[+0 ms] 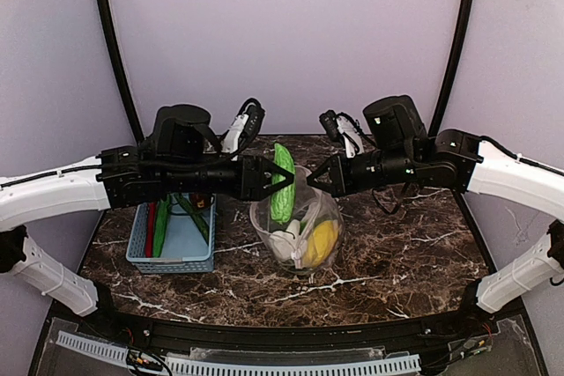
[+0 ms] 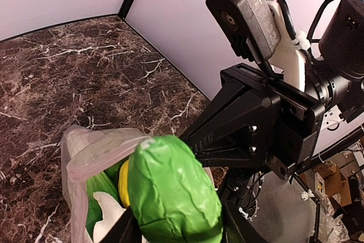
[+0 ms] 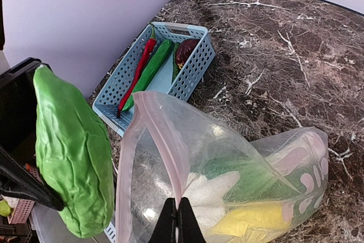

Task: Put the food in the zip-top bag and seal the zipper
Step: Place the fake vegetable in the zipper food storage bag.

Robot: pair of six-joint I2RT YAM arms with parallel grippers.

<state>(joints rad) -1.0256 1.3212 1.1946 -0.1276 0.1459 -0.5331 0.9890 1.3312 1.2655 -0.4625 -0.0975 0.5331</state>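
Observation:
The clear zip-top bag (image 1: 304, 217) stands open mid-table with a yellow piece (image 1: 324, 239), a white piece (image 1: 287, 242) and a green piece inside. My right gripper (image 3: 177, 211) is shut on the bag's pale zipper strip (image 3: 165, 140) and holds the mouth up; it also shows in the top view (image 1: 319, 179). My left gripper (image 1: 270, 179) is shut on the bumpy green vegetable and holds it upright just above the bag's mouth, at its left rim. The vegetable shows at the bottom middle of the left wrist view (image 2: 170, 192) and shows at left in the right wrist view (image 3: 74, 152).
A light blue basket (image 1: 176, 260) stands left of the bag, under the left arm. It holds a red chilli (image 3: 139, 69), a green long piece (image 3: 152, 68) and a dark red fruit (image 3: 186, 52). Purple walls close off the back and sides.

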